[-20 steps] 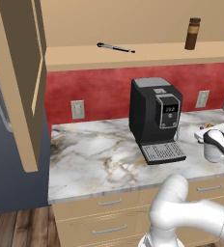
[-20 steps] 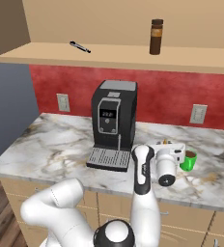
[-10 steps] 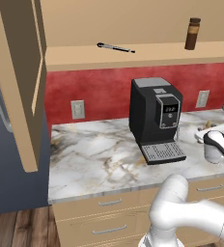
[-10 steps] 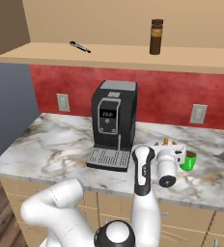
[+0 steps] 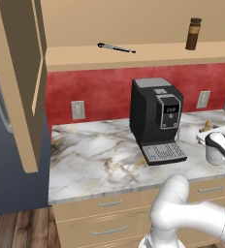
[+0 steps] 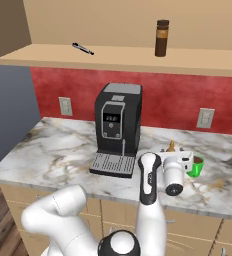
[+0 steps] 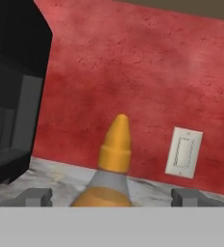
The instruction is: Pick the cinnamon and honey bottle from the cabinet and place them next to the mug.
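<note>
One cinnamon (image 6: 161, 38) on the cabinet (image 6: 118, 59) shelf, one mug (image 6: 196, 166).
The gripper (image 7: 111, 197) sits spread wide, one honey bottle (image 7: 113, 166) between its fingertips, untouched.

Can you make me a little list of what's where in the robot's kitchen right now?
cinnamon: upright on the open cabinet shelf
honey bottle: down at the counter, between the gripper jaws, which stand wide of it on both sides
mug: on the marble counter, right beside the hand
coffee machine: on the counter, left of the mug
pen-like thing: lying on the shelf
</note>
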Available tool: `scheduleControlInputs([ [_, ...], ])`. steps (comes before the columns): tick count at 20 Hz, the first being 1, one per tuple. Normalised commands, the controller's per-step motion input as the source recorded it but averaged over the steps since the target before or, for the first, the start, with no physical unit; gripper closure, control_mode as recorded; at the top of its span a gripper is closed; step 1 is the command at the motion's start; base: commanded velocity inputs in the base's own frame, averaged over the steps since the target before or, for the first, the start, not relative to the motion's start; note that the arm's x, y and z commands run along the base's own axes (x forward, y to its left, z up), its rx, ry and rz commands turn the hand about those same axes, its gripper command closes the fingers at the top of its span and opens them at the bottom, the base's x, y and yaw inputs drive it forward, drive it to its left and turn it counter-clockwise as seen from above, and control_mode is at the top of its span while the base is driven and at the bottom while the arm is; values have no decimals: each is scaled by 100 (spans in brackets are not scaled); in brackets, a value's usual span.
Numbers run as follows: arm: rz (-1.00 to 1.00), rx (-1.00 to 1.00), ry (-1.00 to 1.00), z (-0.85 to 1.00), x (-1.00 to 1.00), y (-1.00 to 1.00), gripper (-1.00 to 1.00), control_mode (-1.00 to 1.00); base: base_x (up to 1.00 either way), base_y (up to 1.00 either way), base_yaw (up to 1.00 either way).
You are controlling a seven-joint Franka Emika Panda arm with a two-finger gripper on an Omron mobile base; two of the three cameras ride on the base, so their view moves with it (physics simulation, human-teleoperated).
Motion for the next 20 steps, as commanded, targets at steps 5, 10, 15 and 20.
scheduleControlInputs([
  [5, 0, 0, -15, 26, -34, -1, -100, -100, 0, 0, 0],
  [10, -4, 4, -28, 76, -62, 0, -100, -100, 0, 0, 0],
  [15, -2, 4, -21, 50, -77, 0, -100, -100, 0, 0, 0],
  [20, -2, 5, -13, 58, -68, 0, -100, -100, 0, 0, 0],
])
